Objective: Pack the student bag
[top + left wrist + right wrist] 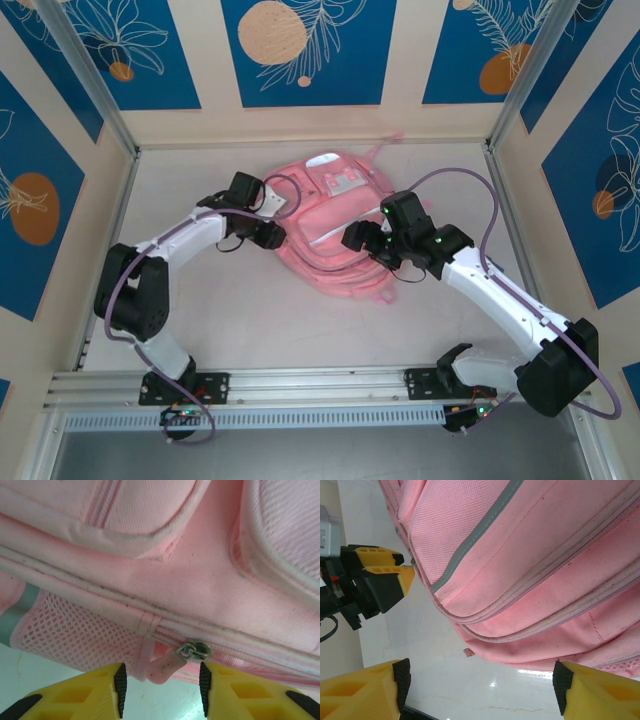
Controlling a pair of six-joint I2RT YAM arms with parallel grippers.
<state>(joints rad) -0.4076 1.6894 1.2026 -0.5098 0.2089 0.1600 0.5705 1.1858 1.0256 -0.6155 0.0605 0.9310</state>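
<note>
Left pincer (162, 684) half-open astride student bag (200, 580) zip pull (167, 666); right pincer (480, 682) wide-open.

student bag (200, 580): pink woven cloth, matt, fine weave, grubby along piping.
side pocket (75, 635): open mesh cloth.
zip slider (196, 651): dull metal.
pull tab (162, 669): smooth pink plastic or rubber.
strip (475, 540): smooth grey tape.
left claw (162, 685): matt yellow plastic, black pads (120, 682).
counter (470, 685): white, glossy.
</note>
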